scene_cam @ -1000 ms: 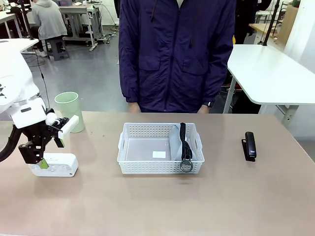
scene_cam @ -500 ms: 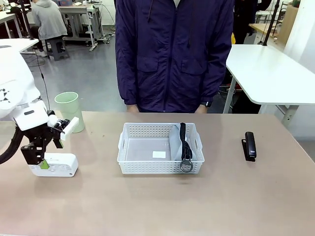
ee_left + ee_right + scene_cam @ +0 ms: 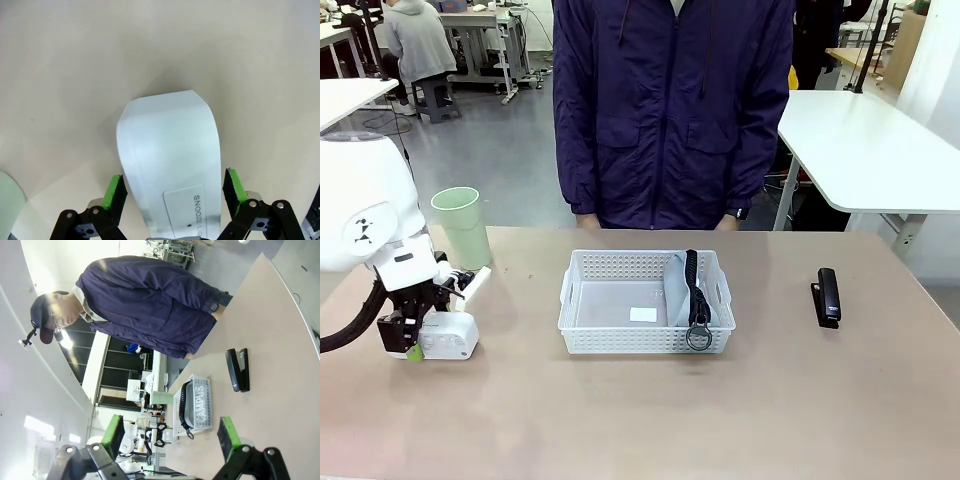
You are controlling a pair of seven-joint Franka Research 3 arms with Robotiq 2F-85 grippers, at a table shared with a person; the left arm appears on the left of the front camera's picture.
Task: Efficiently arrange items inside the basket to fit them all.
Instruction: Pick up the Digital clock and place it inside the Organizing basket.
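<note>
beige table (image 3: 640,420), grey workshop floor (image 3: 490,150) behind; left jaws wide astride the white rounded box (image 3: 170,165), right jaws wide

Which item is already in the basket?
The grey pouch, at the basket's right end; white box, green cup and black stapler sit outside it.

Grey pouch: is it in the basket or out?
In: the grey pouch stands at the right end of the basket, its ring over the front wall.

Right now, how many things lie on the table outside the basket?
3: the white box between the open fingers of the left hand, the green cup just beyond it, the black stapler far right of the basket. Nothing seems hidden.
</note>
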